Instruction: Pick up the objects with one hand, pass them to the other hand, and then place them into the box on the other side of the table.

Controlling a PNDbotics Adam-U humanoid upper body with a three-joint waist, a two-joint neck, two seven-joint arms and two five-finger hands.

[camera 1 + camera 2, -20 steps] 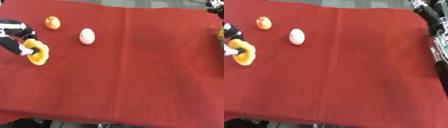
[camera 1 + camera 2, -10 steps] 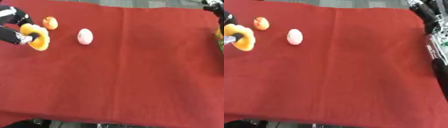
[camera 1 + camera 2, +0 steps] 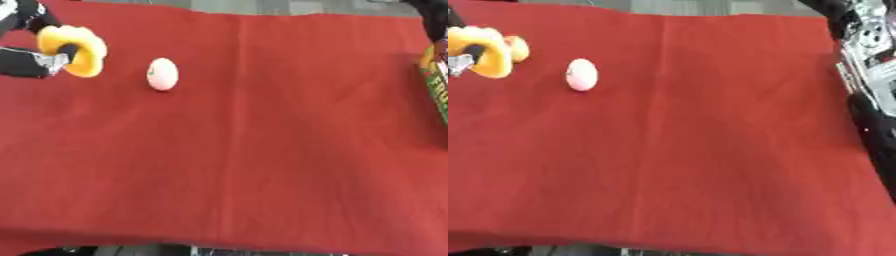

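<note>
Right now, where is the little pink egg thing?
The pink egg-shaped thing lies on the red cloth in the far left part of the left eye view, just right of the yellow object held by the left hand.

The left hand (image 3: 39, 52) is black with a silver-grey joint; the right arm (image 3: 868, 45) shows black casing, silver metal parts.

The left robot hand (image 3: 31, 47) is cut off at the frame edge, and a box (image 3: 435, 75) shows only partly.
</note>
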